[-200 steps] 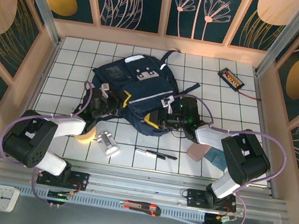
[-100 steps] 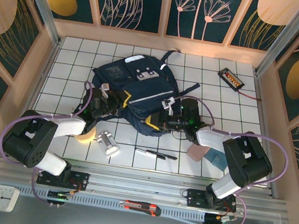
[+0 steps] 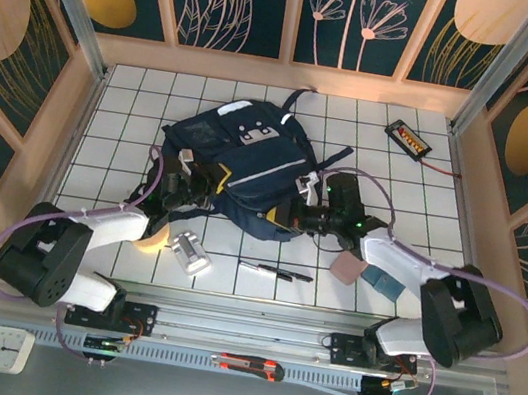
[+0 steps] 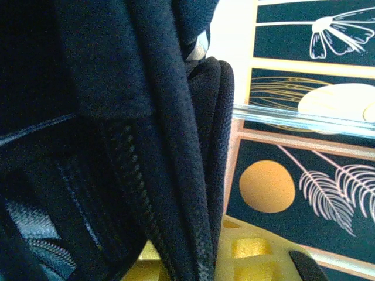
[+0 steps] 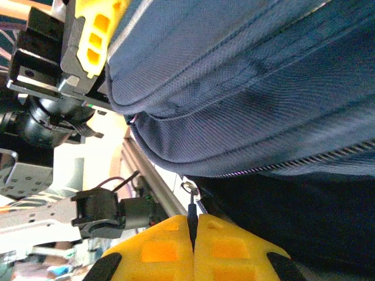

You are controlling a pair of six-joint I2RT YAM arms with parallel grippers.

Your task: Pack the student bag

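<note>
R hand [image 5: 193, 225] shut on zip pull [image 5: 191, 202], L hand [image 4: 196, 263] clamping student bag [image 5: 246, 88] rim; thin pull cld slip out if yanked.

Dark navy student bag [image 3: 243, 174], pale stripe, flat on white gridded table [image 3: 124, 124], straps splayed

No legible text from where I stand. Clock [image 3: 3, 349] at the near left: dial marks too small to read. Grey patch [image 3: 254, 135] on the bag [image 3: 260, 173]: can't make out any print. Black box [image 3: 408, 138] at the far right of the worktop: orange marks, unreadable.
</note>
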